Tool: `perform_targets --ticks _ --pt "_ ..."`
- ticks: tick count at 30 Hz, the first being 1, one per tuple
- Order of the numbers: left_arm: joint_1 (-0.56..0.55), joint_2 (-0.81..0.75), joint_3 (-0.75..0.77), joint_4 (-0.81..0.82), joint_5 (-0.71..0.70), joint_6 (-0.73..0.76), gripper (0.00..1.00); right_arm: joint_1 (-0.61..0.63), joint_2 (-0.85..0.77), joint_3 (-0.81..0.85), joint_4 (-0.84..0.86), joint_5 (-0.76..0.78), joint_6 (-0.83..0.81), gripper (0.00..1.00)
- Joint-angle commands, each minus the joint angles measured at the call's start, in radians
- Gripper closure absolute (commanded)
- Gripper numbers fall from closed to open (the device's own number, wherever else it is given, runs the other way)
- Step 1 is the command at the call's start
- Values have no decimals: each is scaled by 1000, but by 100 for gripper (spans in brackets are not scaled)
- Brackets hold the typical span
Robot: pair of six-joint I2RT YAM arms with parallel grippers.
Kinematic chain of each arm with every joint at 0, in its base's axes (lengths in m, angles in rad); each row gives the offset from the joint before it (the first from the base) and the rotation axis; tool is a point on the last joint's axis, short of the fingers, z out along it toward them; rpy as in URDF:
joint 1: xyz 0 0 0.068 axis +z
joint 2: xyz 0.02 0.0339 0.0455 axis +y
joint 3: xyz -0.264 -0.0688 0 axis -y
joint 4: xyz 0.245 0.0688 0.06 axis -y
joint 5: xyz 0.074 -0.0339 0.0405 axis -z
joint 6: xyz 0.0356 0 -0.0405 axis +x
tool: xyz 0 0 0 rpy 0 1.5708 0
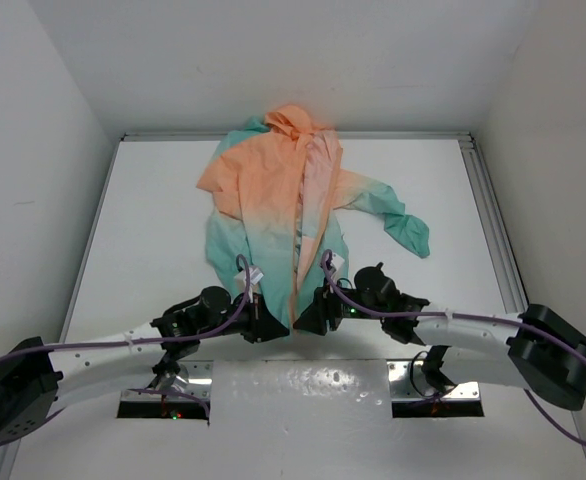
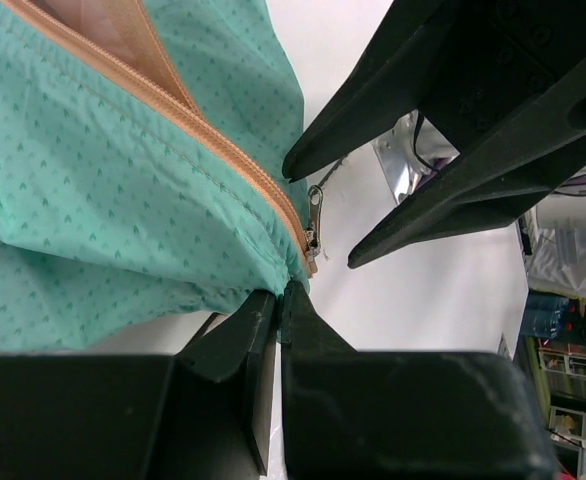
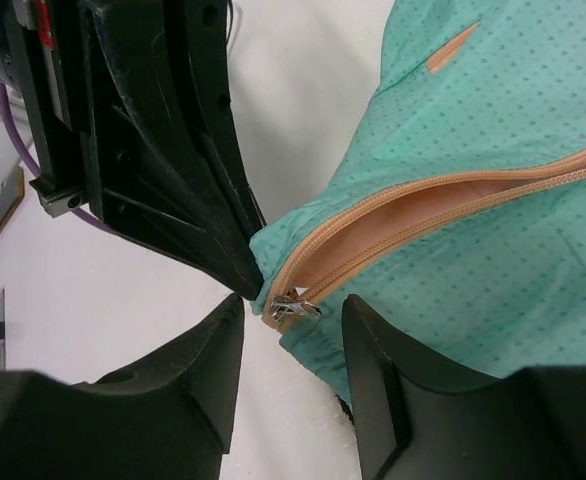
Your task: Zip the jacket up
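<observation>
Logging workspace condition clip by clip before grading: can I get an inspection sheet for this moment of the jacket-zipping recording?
Surface: white table, metal rail along its right edge.
Job's things: jacket lies spread out, hood far, teal hem near the arms; front open with the lining showing; zipper pull sits at the bottom of the hem.
Clutter: nothing seen.
Grippers: left gripper shut on the hem corner beside the zipper; right gripper open, its fingers on either side of the zipper pull.
Cables: purple cables along both arms, looping up near the wrists.
Surroundings: white walls on three sides; blurred shelving beyond the table.
</observation>
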Motion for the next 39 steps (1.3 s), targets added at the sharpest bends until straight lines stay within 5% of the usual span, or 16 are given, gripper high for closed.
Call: perform_targets --ticks 1,17,28,39 --pt "-9 3 37 56 15 5 100 -1 9 44 50 -17 -11 57" --pt "-9 3 40 53 7 10 100 12 57 60 59 -18 0 66" --pt "-8 -7 41 44 0 10 100 18 45 35 65 -5 4 60" --pt "-6 -22 38 38 -13 -1 100 30 32 20 90 15 15 73"
